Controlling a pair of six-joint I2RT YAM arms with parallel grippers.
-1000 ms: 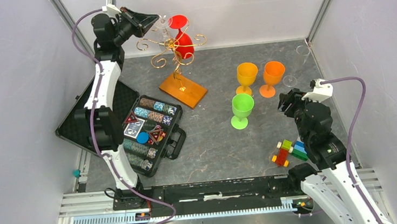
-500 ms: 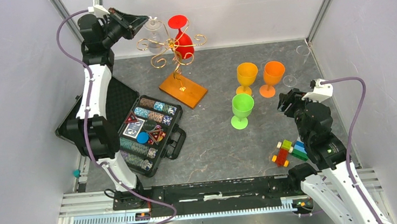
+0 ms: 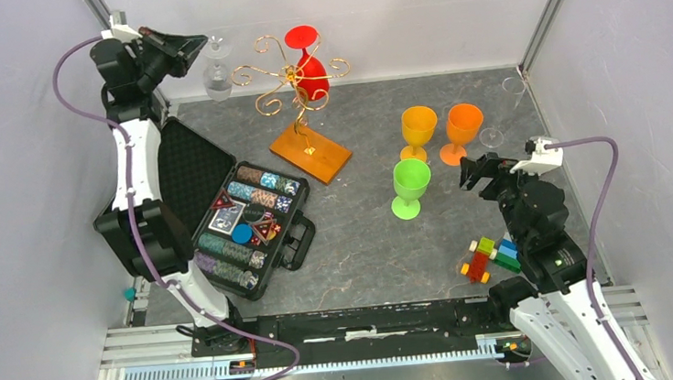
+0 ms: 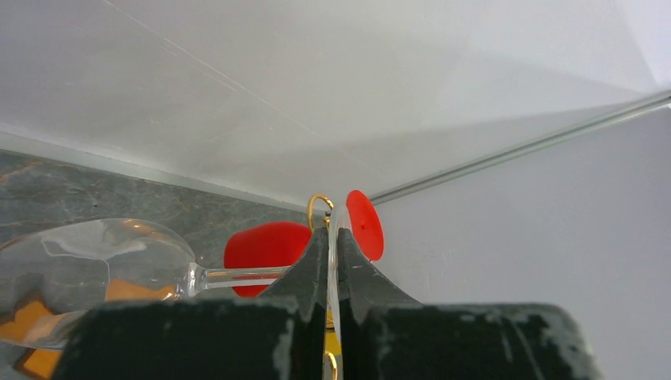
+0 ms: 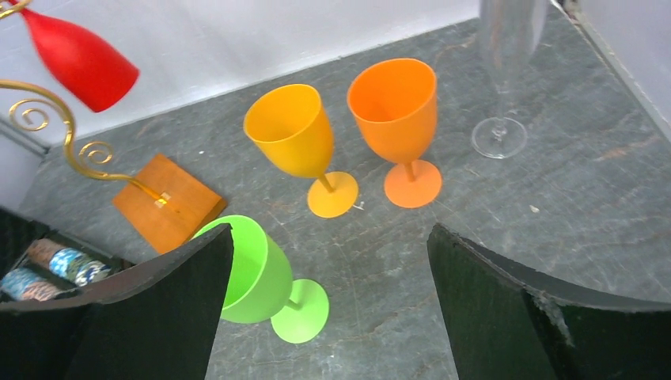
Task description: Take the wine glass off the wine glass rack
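The wine glass rack (image 3: 290, 73) is a gold wire tree on an orange-brown wooden base (image 3: 309, 152) at the back. A red wine glass (image 3: 309, 64) hangs upside down on it. My left gripper (image 3: 203, 45) is raised left of the rack, shut on the foot of a clear wine glass (image 3: 216, 79) that hangs clear of the gold arms. In the left wrist view the gripper (image 4: 332, 237) pinches the thin foot edge, the clear bowl (image 4: 87, 269) lies left, and the red glass (image 4: 265, 247) is behind. My right gripper (image 3: 481, 170) is open and empty, also in its wrist view (image 5: 328, 241).
A green glass (image 3: 411, 185), a yellow glass (image 3: 419, 129) and an orange glass (image 3: 463, 129) stand right of centre. A clear flute (image 3: 514, 90) stands at the back right. An open black poker chip case (image 3: 244, 226) lies left. Toy blocks (image 3: 492, 257) lie near the right arm.
My left arm has swung left, carrying the clear wine glass off the gold arms and away from the rack. My right gripper has opened wider.
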